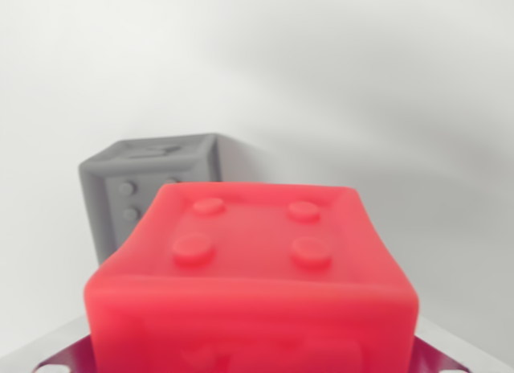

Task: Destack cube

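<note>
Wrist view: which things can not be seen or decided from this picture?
- Fingers: only the tips in the wrist view, shut on the red cube's sides.
- Red cube: lower part cut off by the bottom edge; near face blurred.
- Grey cube: its lower right is hidden behind the red cube; what it stands on is unclear.

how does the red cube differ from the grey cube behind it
The red plastic cube fills the foreground of the wrist view; the grey plastic cube sits behind, toward the wrist view's left, partly hidden. Red shows four raised studs on top; grey shows studs on its side. Both are rounded, studded blocks.
</note>
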Controlling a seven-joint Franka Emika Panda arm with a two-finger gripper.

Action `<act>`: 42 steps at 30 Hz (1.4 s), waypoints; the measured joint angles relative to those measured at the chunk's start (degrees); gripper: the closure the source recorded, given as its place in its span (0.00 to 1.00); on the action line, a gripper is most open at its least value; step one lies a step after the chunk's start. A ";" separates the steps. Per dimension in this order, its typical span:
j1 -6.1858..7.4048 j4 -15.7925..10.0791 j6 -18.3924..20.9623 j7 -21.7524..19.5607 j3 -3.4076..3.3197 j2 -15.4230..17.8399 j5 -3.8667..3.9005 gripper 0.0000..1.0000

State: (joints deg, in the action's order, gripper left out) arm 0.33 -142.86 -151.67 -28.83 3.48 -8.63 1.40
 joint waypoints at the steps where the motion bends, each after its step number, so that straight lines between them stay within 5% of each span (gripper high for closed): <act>1: -0.16 0.18 0.02 0.07 -0.08 -0.17 -0.01 1.00; 42: -5.80 7.69 1.51 2.77 -2.64 -6.15 -0.71 1.00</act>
State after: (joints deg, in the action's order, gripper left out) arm -5.48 -135.16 -150.16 -26.06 0.84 -14.78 0.69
